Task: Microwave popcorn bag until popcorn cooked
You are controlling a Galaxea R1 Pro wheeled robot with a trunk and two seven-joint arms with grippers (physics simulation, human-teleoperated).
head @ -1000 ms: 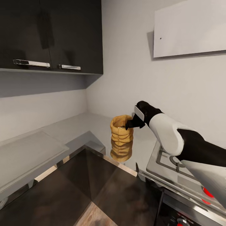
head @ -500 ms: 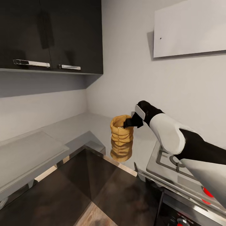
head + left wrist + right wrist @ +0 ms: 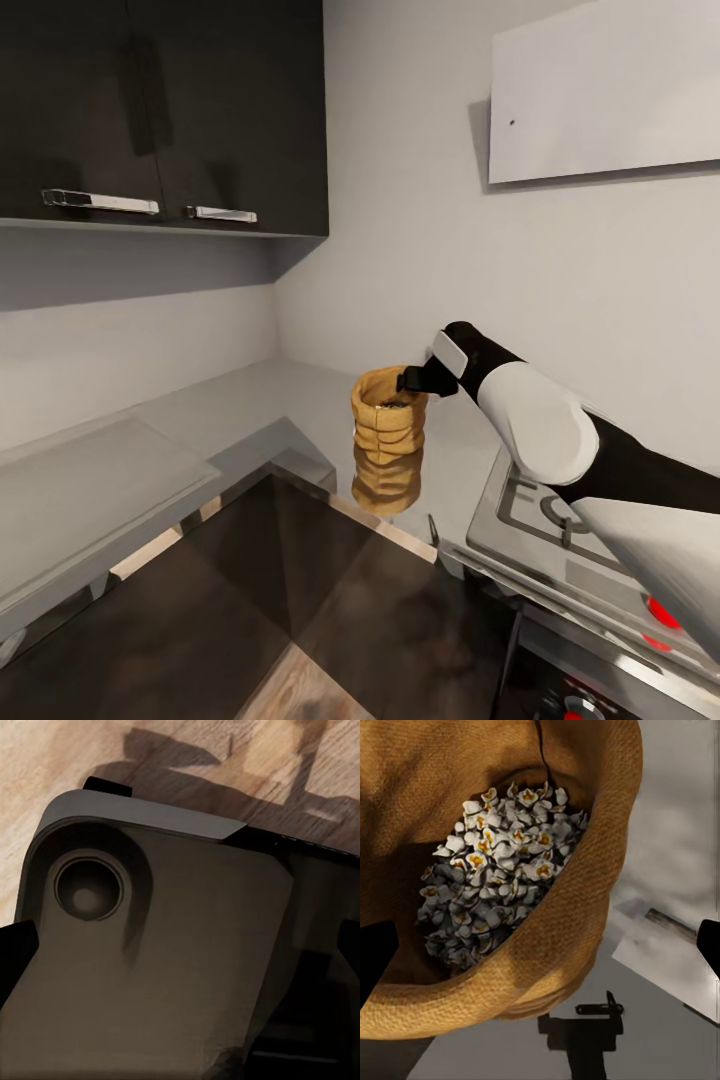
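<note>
The popcorn bag [image 3: 388,420], a tan wrinkled sack, stands upright on the glossy grey countertop [image 3: 250,400] near the corner, with its reflection below it. My right gripper [image 3: 412,380] hovers at the bag's right rim, open. The right wrist view looks down into the bag's mouth [image 3: 585,922], where a heap of whitish popcorn [image 3: 499,881] lies; the dark fingertips [image 3: 375,956] sit wide apart at the frame's sides. My left gripper [image 3: 180,952] hangs low over my own base and the wooden floor, fingers apart. The microwave is out of view.
A steel gas hob [image 3: 560,530] with red knobs lies under my right arm. A flat white hood [image 3: 610,90] hangs above it. Dark upper cabinets [image 3: 160,110] are at the left, and a pale flat slab [image 3: 90,490] rests on the counter's left part.
My right gripper has risen slightly and shifted left, from beside the bag's rim to just over it. The bag has stayed put.
</note>
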